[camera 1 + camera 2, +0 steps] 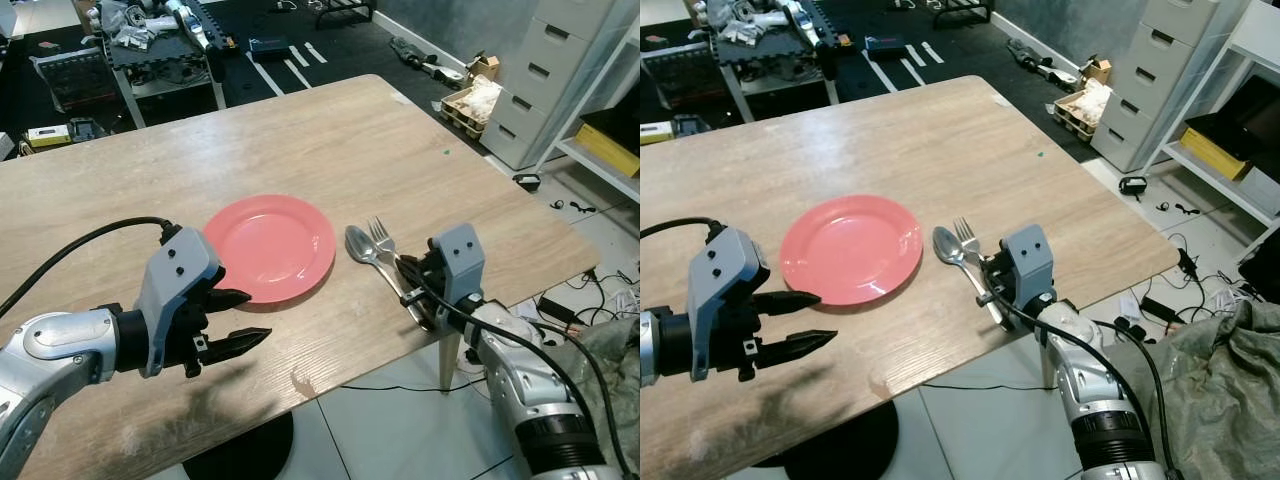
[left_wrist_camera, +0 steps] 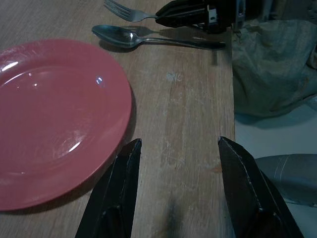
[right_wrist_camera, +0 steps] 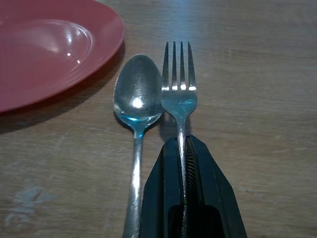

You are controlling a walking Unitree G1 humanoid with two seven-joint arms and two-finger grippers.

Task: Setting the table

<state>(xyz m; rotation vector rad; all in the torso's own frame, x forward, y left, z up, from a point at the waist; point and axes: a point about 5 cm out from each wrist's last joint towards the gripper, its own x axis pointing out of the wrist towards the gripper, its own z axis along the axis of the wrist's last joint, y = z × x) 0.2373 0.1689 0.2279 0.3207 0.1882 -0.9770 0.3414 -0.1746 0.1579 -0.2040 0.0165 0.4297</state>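
Fork point(image 3: 180, 94) handle is pinched between the closed fingers of the right gripper point(image 3: 184, 148), spoon point(image 3: 137, 99) touching alongside, plate point(image 3: 44, 44) beyond. Release should be gentle, parallel kept. Left gripper point(image 2: 176, 148) is held open, empty.

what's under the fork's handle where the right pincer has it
The right pincer is shut on the fork handle. The tines rest over bare wooden table, beside the spoon. Under the gripped part, the black fingers cover the view.

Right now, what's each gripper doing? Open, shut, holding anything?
Left gripper: open, empty, hovering over the table beside the pink plate.
Right gripper: shut on the fork, next to the spoon.
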